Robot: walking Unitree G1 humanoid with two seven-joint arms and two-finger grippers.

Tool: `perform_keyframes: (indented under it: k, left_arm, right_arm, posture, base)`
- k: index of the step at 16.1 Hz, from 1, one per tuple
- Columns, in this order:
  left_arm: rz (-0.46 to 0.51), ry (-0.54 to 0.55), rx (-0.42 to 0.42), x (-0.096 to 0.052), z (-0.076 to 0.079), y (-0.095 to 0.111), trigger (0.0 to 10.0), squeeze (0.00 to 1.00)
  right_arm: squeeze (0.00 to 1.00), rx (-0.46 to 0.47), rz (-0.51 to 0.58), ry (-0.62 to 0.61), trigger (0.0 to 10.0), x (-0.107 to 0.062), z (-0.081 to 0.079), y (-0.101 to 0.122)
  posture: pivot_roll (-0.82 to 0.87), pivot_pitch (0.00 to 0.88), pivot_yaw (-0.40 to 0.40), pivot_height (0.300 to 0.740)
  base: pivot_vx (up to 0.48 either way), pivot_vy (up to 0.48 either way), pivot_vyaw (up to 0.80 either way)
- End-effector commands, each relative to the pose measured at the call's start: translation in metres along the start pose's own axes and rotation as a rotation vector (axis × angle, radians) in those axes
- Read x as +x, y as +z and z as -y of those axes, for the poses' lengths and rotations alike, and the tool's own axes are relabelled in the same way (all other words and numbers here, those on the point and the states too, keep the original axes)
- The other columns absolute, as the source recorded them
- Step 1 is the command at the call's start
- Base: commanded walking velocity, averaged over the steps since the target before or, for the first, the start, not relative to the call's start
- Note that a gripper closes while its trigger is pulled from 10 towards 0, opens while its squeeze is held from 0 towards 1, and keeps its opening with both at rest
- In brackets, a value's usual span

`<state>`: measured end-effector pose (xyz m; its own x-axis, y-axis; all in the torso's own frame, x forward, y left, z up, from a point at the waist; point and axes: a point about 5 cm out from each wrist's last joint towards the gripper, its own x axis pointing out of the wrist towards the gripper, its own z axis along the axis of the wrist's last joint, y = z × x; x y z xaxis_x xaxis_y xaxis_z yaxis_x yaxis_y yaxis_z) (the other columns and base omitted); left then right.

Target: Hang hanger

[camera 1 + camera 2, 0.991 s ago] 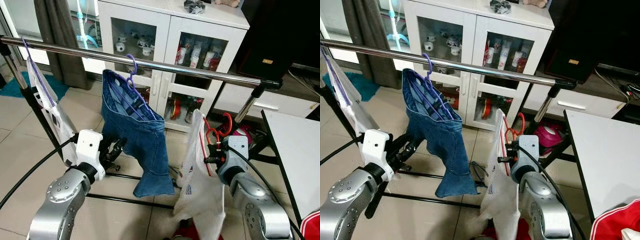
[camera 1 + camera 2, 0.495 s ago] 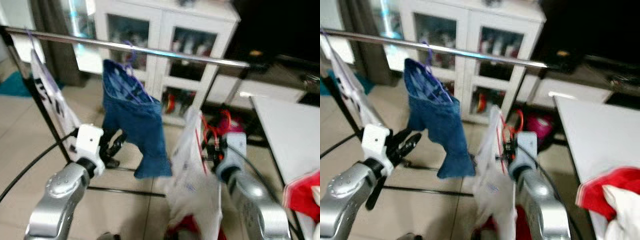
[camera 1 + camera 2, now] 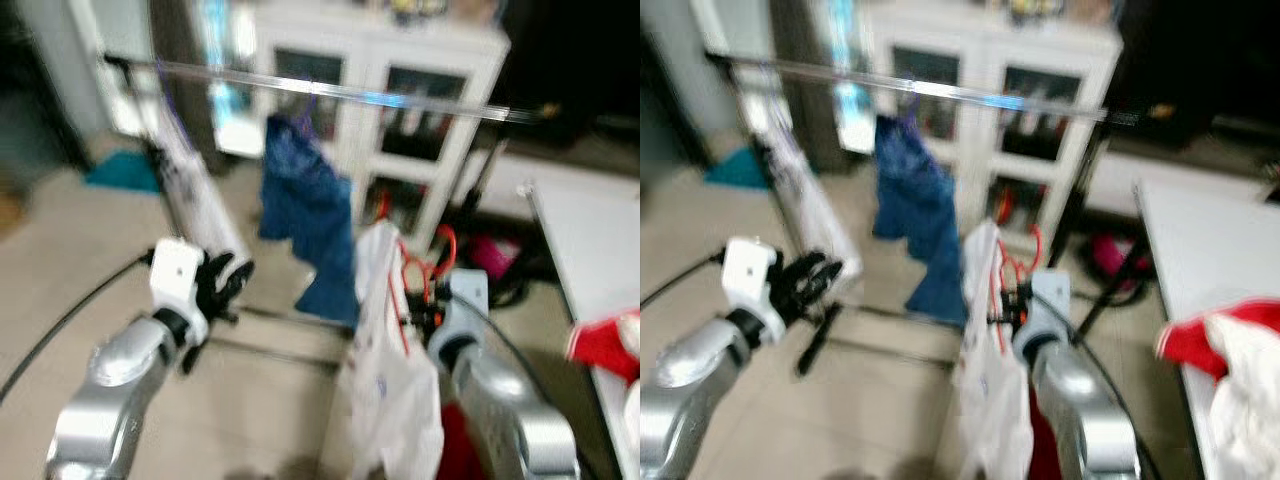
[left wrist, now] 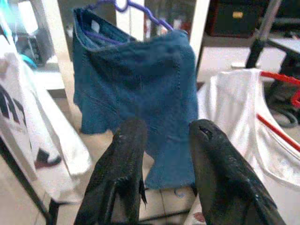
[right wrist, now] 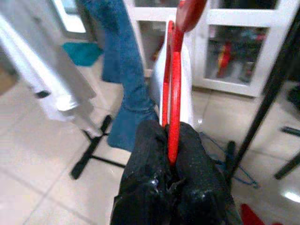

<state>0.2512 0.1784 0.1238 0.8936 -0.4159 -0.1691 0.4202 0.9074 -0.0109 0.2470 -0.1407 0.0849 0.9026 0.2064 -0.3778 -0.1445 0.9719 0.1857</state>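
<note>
My right gripper (image 5: 169, 154) is shut on a red hanger (image 5: 173, 93) that carries a white garment (image 3: 395, 400). It holds them below and in front of the chrome rail (image 3: 340, 92). Blue jeans (image 3: 310, 210) hang from the rail on a purple hanger (image 4: 140, 7), just left of the red hanger (image 3: 420, 275). My left gripper (image 4: 167, 126) is open with nothing in it, raised in front of the jeans. The head views are blurred.
A white printed garment (image 3: 195, 195) hangs at the rail's left end. A white glass-door cabinet (image 3: 400, 60) stands behind the rack. A white table (image 3: 590, 230) with a red cloth (image 3: 605, 345) is at my right. The rack's black base bars (image 3: 270, 345) lie on the tiled floor.
The whole picture has shifted and blurred, so the camera has moved; the rail now looks farther off. Both arms have moved a little, the right one still gripping the red hanger.
</note>
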Motion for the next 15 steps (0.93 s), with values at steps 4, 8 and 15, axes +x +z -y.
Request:
perform_keyframes:
  k: [4,8,15]
  left_arm:
    - [0.012,-0.007,-0.01,-0.001,0.0,0.003,10.0,0.0]
    - [0.017,-0.006,-0.014,0.001,0.002,0.004,10.0,0.0]
    - [0.012,0.002,0.031,0.003,0.001,0.003,10.0,0.0]
  right_arm:
    - [0.0,-0.025,0.017,0.06,10.0,0.004,-0.004,0.012]
    - [0.0,-0.039,0.005,0.067,10.0,0.004,-0.002,0.012]
    - [0.0,-0.195,-0.064,0.058,10.0,0.003,0.02,0.014]
  posture:
    - [-0.06,0.0,-0.045,0.74]
    - [-0.06,0.0,-0.059,0.74]
    - [-0.07,0.0,-0.066,0.74]
  base:
    - [0.0,0.348,0.0]
    - [0.0,0.391,0.0]
    - [0.0,-0.047,0.0]
